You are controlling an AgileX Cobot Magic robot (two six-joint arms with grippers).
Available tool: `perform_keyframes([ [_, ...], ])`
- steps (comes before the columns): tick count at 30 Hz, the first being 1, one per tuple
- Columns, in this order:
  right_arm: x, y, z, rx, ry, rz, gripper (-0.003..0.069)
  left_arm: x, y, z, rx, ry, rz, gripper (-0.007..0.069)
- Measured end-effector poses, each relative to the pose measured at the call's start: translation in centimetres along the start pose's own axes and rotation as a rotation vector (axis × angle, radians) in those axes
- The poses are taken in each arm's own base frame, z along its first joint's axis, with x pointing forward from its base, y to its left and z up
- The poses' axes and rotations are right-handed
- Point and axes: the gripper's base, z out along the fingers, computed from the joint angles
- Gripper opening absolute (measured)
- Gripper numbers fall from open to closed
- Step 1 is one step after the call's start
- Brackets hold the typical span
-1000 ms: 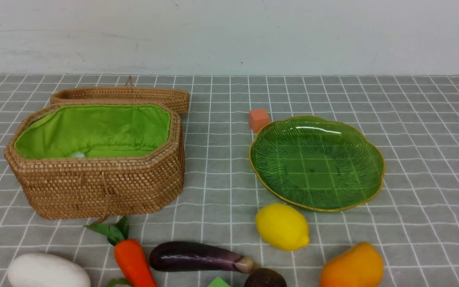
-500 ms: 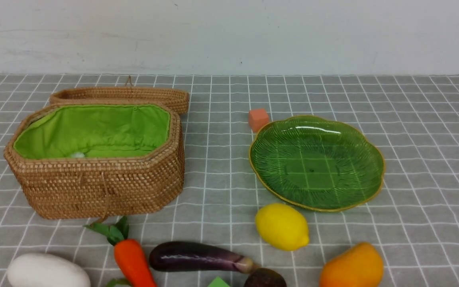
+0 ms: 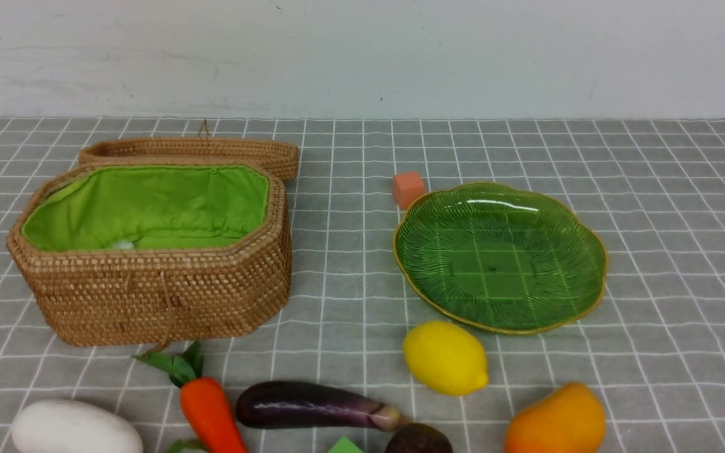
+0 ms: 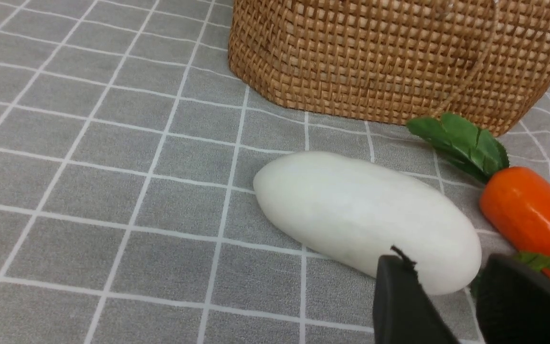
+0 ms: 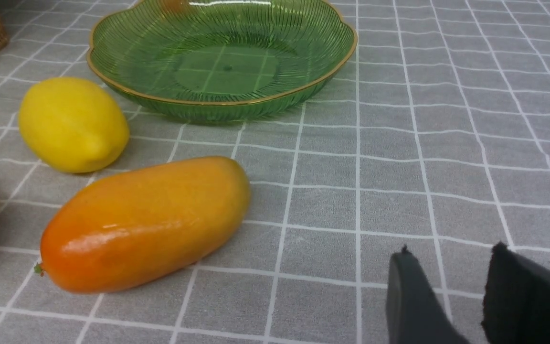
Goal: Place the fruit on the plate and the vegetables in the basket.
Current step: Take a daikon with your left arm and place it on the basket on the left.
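The open wicker basket (image 3: 148, 296) stands at the left and the green plate (image 3: 501, 258) at the right with nothing on it. Along the near edge lie the white vegetable (image 3: 76, 428), carrot (image 3: 211, 415), eggplant (image 3: 306, 404), maroon fruit (image 3: 419, 439), lemon (image 3: 445, 357) and mango (image 3: 556, 420). Neither gripper shows in the front view. My left gripper (image 4: 447, 260) is open just short of the white vegetable's (image 4: 361, 215) end, beside the carrot (image 4: 528, 220). My right gripper (image 5: 451, 253) is open over bare cloth, apart from the mango (image 5: 146, 224) and lemon (image 5: 72, 124).
The basket's lid (image 3: 192, 150) lies flat behind it. A small orange cube (image 3: 408, 188) sits at the plate's far left rim. A green block (image 3: 345, 446) pokes in at the near edge by the eggplant. A small white thing (image 3: 124, 244) shows inside the basket.
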Motion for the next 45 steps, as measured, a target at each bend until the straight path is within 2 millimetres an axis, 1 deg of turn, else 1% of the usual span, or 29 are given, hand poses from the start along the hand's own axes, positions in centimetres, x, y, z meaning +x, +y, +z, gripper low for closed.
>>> perform_keyframes([
  [9, 0.0, 0.0, 0.0, 0.000, 0.000, 0.000, 0.0241, -0.1, 0.0, 0.0, 0.002, -0.006, -0.001, 0.0239],
  [14, 0.0, 0.0, 0.0, 0.000, 0.000, 0.000, 0.0241, -1.0, -0.3, 0.0, 0.039, -0.107, -0.058, 0.0239],
  [16, 0.0, 0.0, 0.0, 0.000, 0.000, 0.000, 0.0241, -1.4, -0.4, -0.1, 0.057, -0.150, -0.089, 0.0239],
  [19, 0.0, 0.0, 0.0, 0.000, 0.000, 0.000, 0.0241, -2.7, -0.8, -0.4, 0.130, -0.292, -0.263, 0.0239],
  [20, 0.0, 0.0, 0.0, 0.000, 0.000, 0.000, 0.0241, -2.8, -0.8, -0.5, 0.135, -0.302, -0.272, 0.0239],
  [21, 0.0, 0.0, 0.0, 0.000, 0.000, 0.000, 0.0241, -3.6, -0.9, -0.8, 0.169, -0.385, -0.326, 0.0239],
  [23, 0.0, 0.0, 0.0, 0.000, 0.000, 0.000, 0.0241, -4.3, -1.0, -1.1, 0.199, -0.465, -0.359, 0.0239],
  [25, 0.0, 0.0, 0.0, 0.000, 0.000, 0.000, 0.0241, -5.4, -1.2, -1.8, 0.219, -0.500, -0.374, 0.0239],
  [26, 0.0, 0.0, 0.0, 0.000, 0.000, 0.000, 0.0241, -5.6, -1.3, -1.9, 0.221, -0.504, -0.374, 0.0239],
  [27, 0.0, 0.0, 0.0, 0.000, 0.000, 0.000, 0.0241, -6.3, -1.5, -2.3, 0.230, -0.520, -0.376, 0.0239],
  [28, 0.0, 0.0, 0.0, 0.000, 0.000, 0.000, 0.0241, -7.5, -1.7, -3.1, 0.244, -0.544, -0.376, 0.0239],
  [30, 0.0, 0.0, 0.0, 0.000, 0.000, 0.000, 0.0241, -11.0, -2.7, -5.7, 0.279, -0.595, -0.368, 0.0239],
  [31, 0.0, 0.0, 0.0, 0.000, 0.000, 0.000, 0.0241, -11.6, -2.8, -6.1, 0.280, -0.594, -0.364, 0.0239],
  [32, 0.0, 0.0, 0.0, 0.000, 0.000, 0.000, 0.0241, -13.7, -3.4, -7.1, 0.276, -0.559, -0.359, 0.0239],
  [33, 0.0, 0.0, 0.0, 0.000, 0.000, 0.000, 0.0241, -14.4, -3.7, -7.0, 0.258, -0.499, -0.356, 0.0239],
  [34, 0.0, 0.0, 0.0, 0.000, 0.000, 0.000, 0.0241, -14.7, -3.8, -7.2, 0.263, -0.509, -0.356, 0.0239],
  [35, 0.0, 0.0, 0.0, 0.000, 0.000, 0.000, 0.0241, -15.8, -4.1, -6.9, 0.231, -0.411, -0.350, 0.0239],
  [36, 0.0, 0.0, 0.0, 0.000, 0.000, 0.000, 0.0241, -15.9, -4.2, -6.4, 0.210, -0.355, -0.346, 0.0239],
  [37, 0.0, 0.0, 0.0, 0.000, 0.000, 0.000, 0.0241, -16.6, -4.4, -5.5, 0.162, -0.248, -0.325, 0.0239],
  [39, 0.0, 0.0, 0.0, 0.000, 0.000, 0.000, 0.0241, -16.8, -4.3, -3.8, 0.085, -0.110, -0.285, 0.0239],
  [41, 0.0, 0.0, 0.0, 0.000, 0.000, 0.000, 0.0241, -16.7, -4.2, -2.2, 0.037, -0.020, -0.280, 0.0239],
  [43, 0.0, 0.0, 0.0, 0.000, 0.000, 0.000, 0.0241, -16.3, -4.2, -0.4, -0.002, 0.082, -0.359, 0.0239],
  [44, 0.0, 0.0, 0.0, 0.000, 0.000, 0.000, 0.0241, -16.1, -4.2, 0.0, -0.016, 0.115, -0.385, 0.0239],
  [45, 0.0, 0.0, 0.0, 0.000, 0.000, 0.000, 0.0241, -15.6, -4.1, 1.0, -0.052, 0.188, -0.429, 0.0239],
])
